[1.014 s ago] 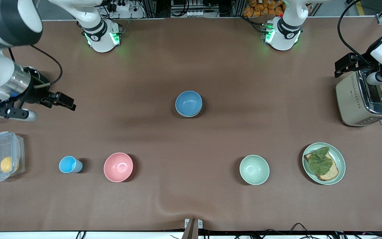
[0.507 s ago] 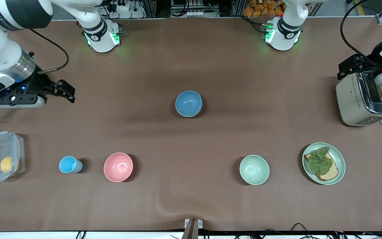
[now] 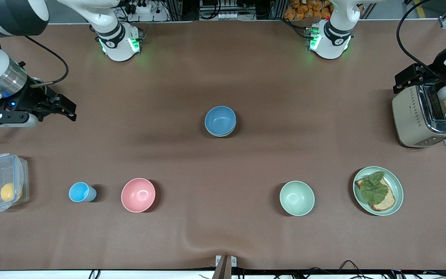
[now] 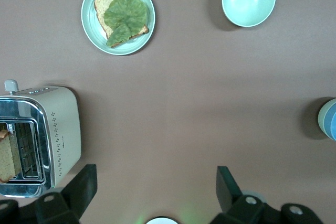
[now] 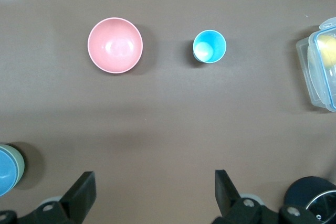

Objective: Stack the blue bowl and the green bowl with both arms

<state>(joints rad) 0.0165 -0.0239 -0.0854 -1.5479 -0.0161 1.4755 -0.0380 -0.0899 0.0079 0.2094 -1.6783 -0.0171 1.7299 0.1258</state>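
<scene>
The blue bowl sits nested in the green bowl, of which only the rim shows, at the table's middle. The pair shows at the edge of the right wrist view, blue bowl inside green bowl, and of the left wrist view. My right gripper is open and empty, high over the right arm's end of the table; its jaws stand wide over bare cloth. My left gripper is open and empty, high beside the toaster; its jaws stand wide.
A paler mint bowl, a pink bowl and a small light-blue cup stand nearer the camera. A green plate holds bread and a leaf. A toaster and a lidded clear box stand at the table's ends.
My right gripper has drawn back toward the right arm's end of the table and toward the bases. The left arm has shifted slightly. The bowls have not moved.
</scene>
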